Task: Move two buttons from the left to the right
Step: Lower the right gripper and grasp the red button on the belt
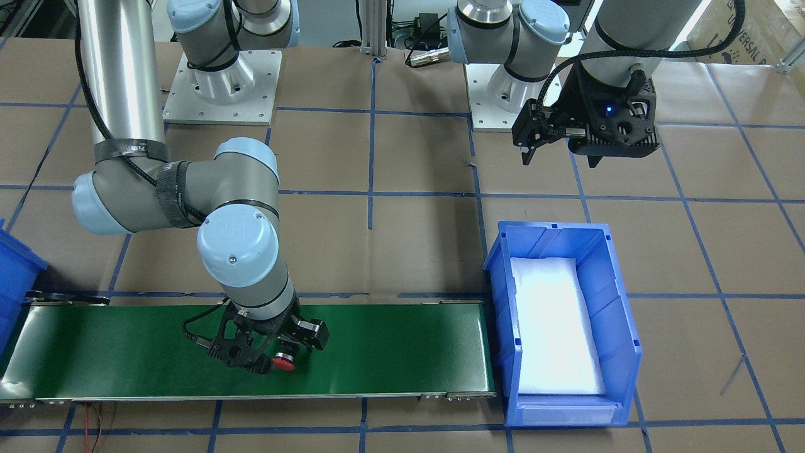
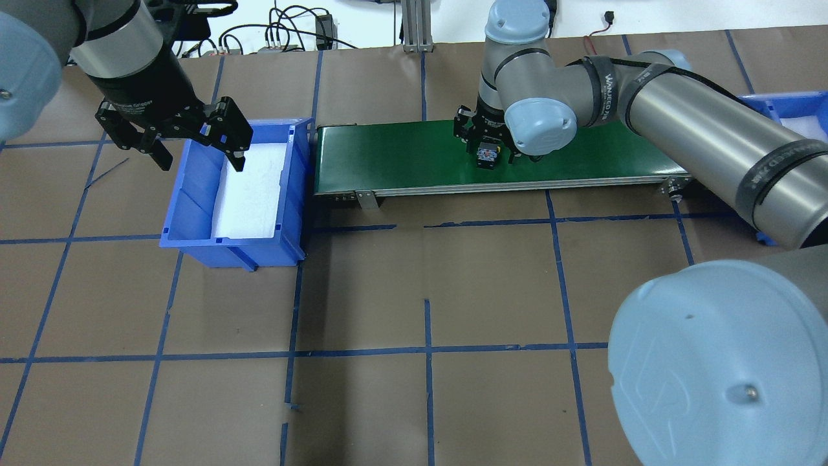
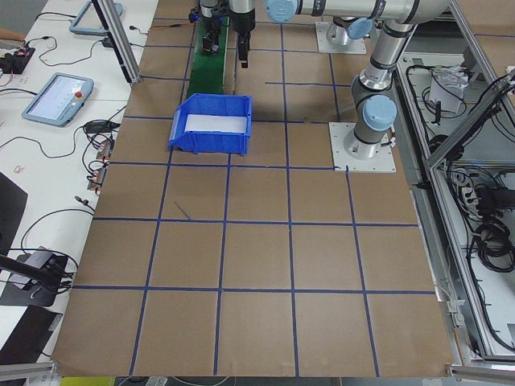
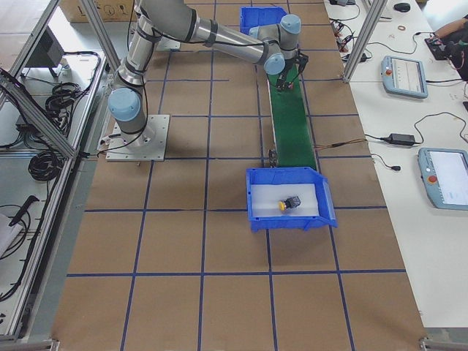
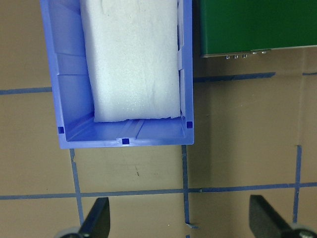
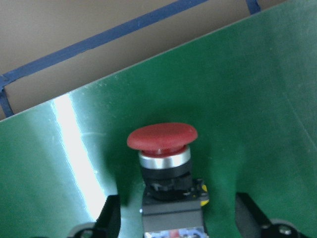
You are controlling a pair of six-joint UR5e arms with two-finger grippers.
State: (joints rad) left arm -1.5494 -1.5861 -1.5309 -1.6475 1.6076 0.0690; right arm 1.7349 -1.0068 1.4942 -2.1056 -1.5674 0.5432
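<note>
You can see the right gripper [image 6: 177,214] low over the green conveyor belt [image 1: 390,346], its fingers spread with the red button [image 6: 162,139] between them and not touching, while the yellow button [image 4: 287,204] lies in the blue bin [image 4: 289,222] at the robot's right and the left gripper [image 2: 197,156] hangs wide apart near the other blue bin [image 2: 233,249].
</note>
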